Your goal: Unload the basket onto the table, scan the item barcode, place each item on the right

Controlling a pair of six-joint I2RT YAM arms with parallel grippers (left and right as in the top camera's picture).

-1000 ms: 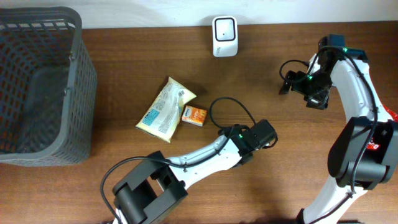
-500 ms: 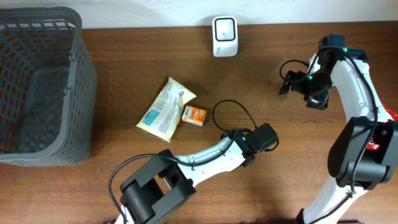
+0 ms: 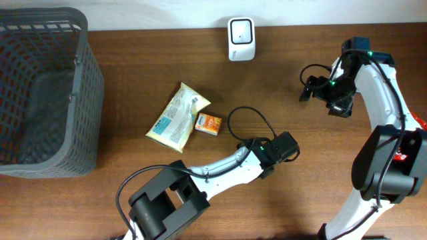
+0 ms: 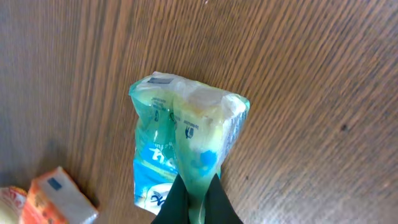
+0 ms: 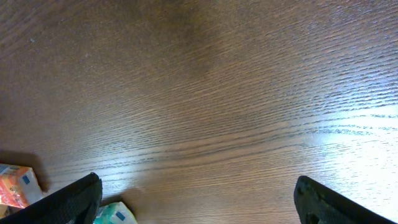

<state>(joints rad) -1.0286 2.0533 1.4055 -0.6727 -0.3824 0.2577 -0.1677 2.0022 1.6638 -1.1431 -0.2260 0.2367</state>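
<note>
Green plastic packet is pinched at one end by the left gripper over the wooden desk; the right gripper hangs spread wide.

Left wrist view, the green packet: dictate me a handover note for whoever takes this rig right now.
Left gripper: shut on the green packet, pinching its edge.
Right gripper: open, empty, above the table.
White scanner: at the table's far edge, untouched.
Done: packet gripped.
Left: lift it and show its barcode to the scanner.
</note>
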